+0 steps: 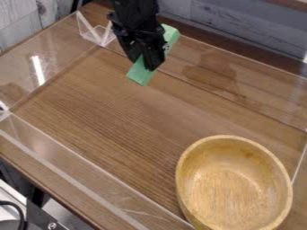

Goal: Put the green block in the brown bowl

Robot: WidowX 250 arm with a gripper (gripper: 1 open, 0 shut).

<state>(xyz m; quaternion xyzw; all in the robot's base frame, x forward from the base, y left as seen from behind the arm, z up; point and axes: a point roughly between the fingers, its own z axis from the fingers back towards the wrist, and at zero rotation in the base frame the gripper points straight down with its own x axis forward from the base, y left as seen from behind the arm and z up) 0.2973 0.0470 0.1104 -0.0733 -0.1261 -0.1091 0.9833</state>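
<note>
The green block (pixel 146 72) hangs above the wooden table, tilted, with its lower end showing below the black fingers and its upper end (pixel 171 34) beside them. My gripper (pixel 147 56) is shut on the green block, at the top middle of the camera view. The brown bowl (pixel 235 185) sits at the lower right on the table, empty, well away from the gripper.
A clear plastic wall (pixel 48 54) surrounds the wooden tabletop (pixel 132 126), with a see-through rim along the front (pixel 72 171). A grey plank wall stands behind.
</note>
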